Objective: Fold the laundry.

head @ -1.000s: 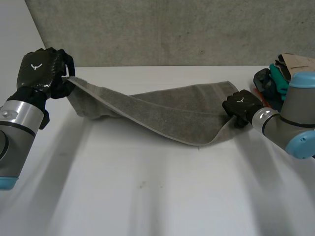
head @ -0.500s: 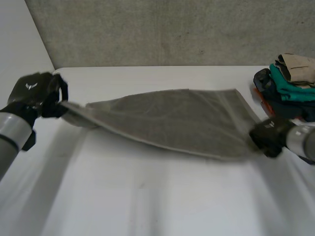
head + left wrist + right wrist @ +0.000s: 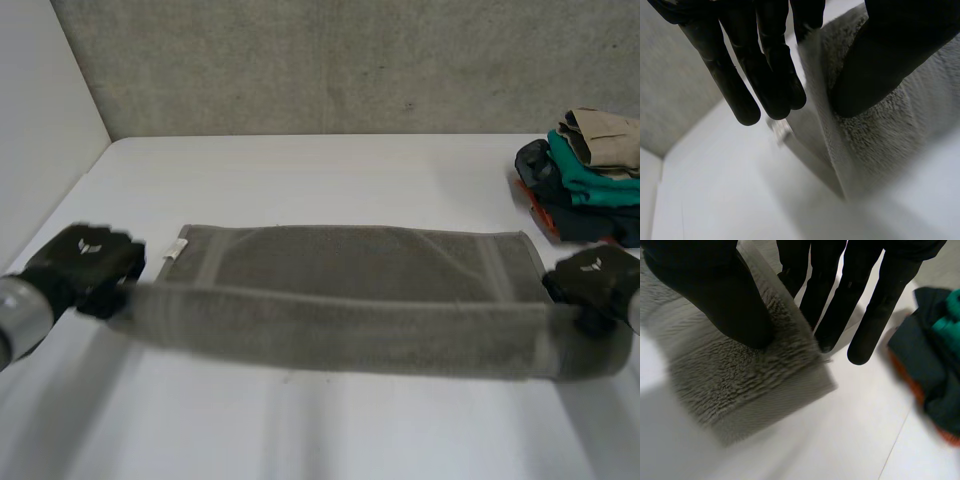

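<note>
1. Grey concrete wall [image 3: 330, 60] is standing behind the towel [image 3: 350, 262], and a pile [image 3: 585, 165] of teal, dark and tan clothes is sitting beyond the towel's right end, close to it.
2. The towel is lying lengthwise across the white table [image 3: 300, 430], its far half flat, with a small label [image 3: 178, 248] at the towel's far left corner.
3. The towel's near edge is showing as a blurred band stretched between the two hands and is hiding the cloth under it; the label is too small to read.
4. The left hand [image 3: 85, 265] is holding the towel's near left corner: in its wrist view the thumb [image 3: 885, 60] is pressing into the terry while the straight fingers [image 3: 770, 65] are lying on the other side of the hem, clamping it.
5. The right hand [image 3: 598, 285] is holding the towel's near right corner the same way, thumb [image 3: 715, 295] on the terry and fingers [image 3: 840, 300] behind the edge, pinching the cloth between them.
</note>
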